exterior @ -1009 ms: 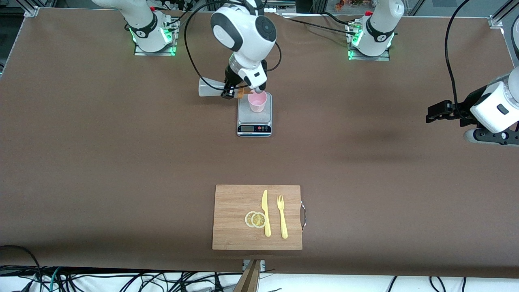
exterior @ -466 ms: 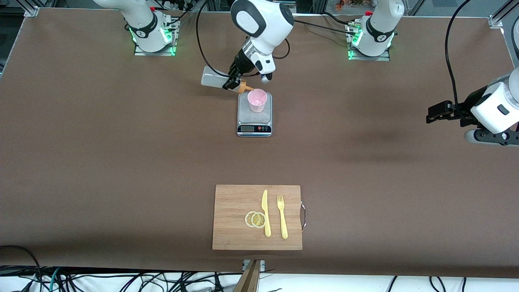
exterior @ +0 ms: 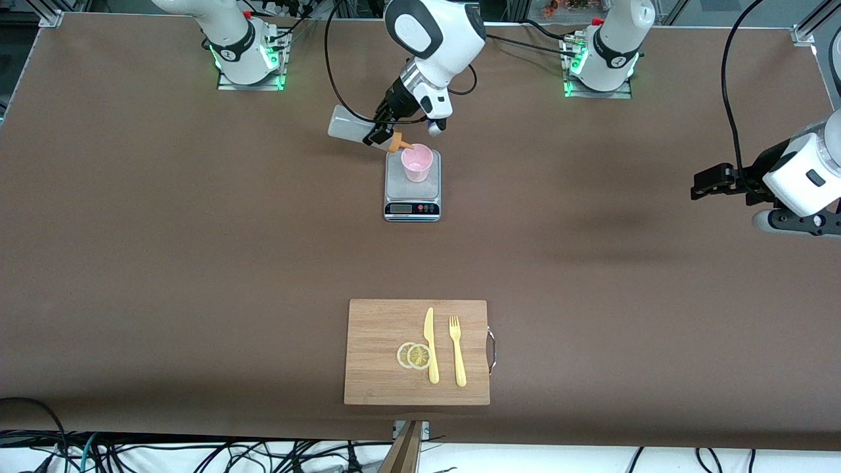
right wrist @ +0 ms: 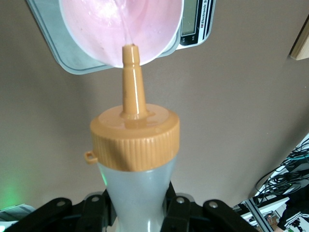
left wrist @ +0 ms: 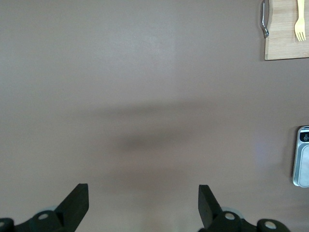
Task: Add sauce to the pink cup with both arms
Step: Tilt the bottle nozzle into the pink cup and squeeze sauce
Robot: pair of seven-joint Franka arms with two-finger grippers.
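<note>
The pink cup (exterior: 417, 162) stands upright on the steel plate of a small scale (exterior: 412, 190). My right gripper (exterior: 380, 135) is shut on the sauce bottle (exterior: 351, 128), held tilted in the air beside the cup, its orange nozzle (exterior: 402, 145) pointing down at the cup's rim. In the right wrist view the bottle (right wrist: 137, 193) sits between the fingers and its nozzle tip (right wrist: 129, 53) lines up with the cup's edge (right wrist: 120, 26). My left gripper (exterior: 706, 182) is open and empty, waiting over bare table at the left arm's end; its fingers (left wrist: 76, 203) show over brown table.
A wooden cutting board (exterior: 417, 351) lies near the front camera with lemon slices (exterior: 414, 355), a yellow knife (exterior: 430, 345) and a yellow fork (exterior: 457, 351) on it. The board's corner (left wrist: 287, 29) and the scale's edge (left wrist: 302, 157) show in the left wrist view.
My right arm has only shifted and turned the bottle a little; the nozzle is still beside the cup's rim. The left arm has not moved.
</note>
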